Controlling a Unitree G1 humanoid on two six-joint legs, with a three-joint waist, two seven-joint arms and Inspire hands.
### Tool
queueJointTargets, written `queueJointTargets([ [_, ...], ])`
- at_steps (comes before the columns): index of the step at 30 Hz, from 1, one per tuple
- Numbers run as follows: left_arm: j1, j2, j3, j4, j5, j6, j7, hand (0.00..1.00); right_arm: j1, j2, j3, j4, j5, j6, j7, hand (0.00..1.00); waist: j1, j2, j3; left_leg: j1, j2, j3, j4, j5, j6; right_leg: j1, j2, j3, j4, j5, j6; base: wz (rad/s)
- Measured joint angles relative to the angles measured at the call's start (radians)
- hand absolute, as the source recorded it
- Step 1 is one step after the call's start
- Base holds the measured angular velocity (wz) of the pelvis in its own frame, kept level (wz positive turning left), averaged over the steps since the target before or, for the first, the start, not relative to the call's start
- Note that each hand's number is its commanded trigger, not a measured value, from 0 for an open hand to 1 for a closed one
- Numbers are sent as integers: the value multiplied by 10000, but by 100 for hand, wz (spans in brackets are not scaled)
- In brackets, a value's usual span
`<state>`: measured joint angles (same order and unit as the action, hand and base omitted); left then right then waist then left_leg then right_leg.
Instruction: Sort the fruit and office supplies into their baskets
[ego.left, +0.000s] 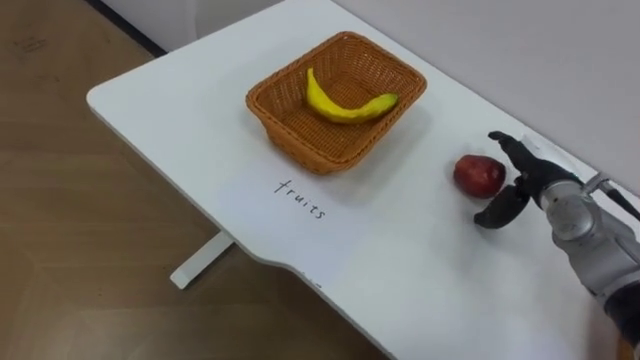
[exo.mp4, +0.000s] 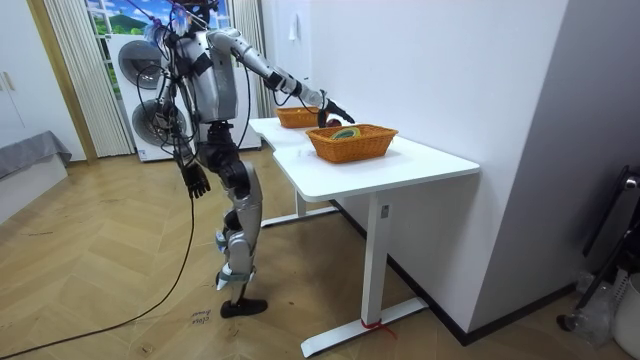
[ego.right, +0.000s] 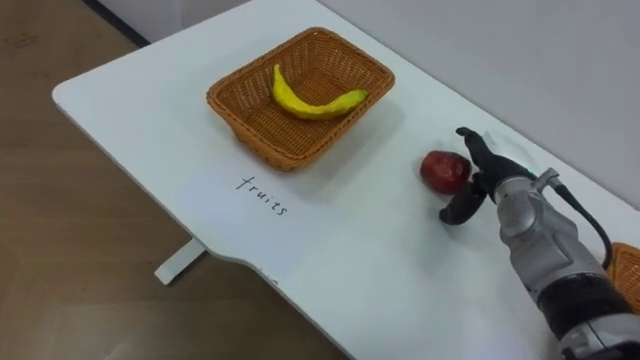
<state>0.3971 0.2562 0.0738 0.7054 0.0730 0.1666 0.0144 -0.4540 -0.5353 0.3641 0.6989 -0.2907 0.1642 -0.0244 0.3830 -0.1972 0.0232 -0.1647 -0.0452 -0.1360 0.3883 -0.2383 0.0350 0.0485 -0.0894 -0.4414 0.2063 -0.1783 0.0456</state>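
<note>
- Far left: wood floor (ego.left: 60, 200); then the white counter (ego.left: 420, 270), rounded edge toward the robot.
- Left-centre: wicker fruit basket (ego.left: 285, 135) w/ a banana (ego.left: 345, 105) lying in it; handwritten word "fruits" (ego.left: 300, 199) on the counter just in front of it.
- Right of the basket, apart from it: red apple (ego.left: 479, 175) on the counter, not yet sorted.
- Far right: right hand (ego.left: 528, 180) spread wide, fingers past the apple's far side, thumb at its near side; contact can't be told; nothing held.
- Step, as judged: reaching to grasp the apple; next move calls for closing round it w/o rolling it off, lifting, then carrying it left to the fruit basket.
- Room view, left to right: curtain (exo.mp4: 70, 70); washing machine (exo.mp4: 140, 70) behind the robot; left hand (exo.mp4: 197, 180) hangs by its side, open or shut can't tell; robot stands at the counter's edge; second basket (exo.mp4: 352, 148) farther from the camera; white wall.
</note>
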Motion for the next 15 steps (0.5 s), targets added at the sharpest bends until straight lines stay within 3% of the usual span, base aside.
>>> queueJointTargets([
  [15, -120, 75, -238, 222, -15, -66, 40, 0, -370, 7, -31, 480, -3, 6, -221, 0, -15, 67, 91, -180, -3, 14, 132, 7, 73, -294, -138, -67, 369, -1, 3, 0],
])
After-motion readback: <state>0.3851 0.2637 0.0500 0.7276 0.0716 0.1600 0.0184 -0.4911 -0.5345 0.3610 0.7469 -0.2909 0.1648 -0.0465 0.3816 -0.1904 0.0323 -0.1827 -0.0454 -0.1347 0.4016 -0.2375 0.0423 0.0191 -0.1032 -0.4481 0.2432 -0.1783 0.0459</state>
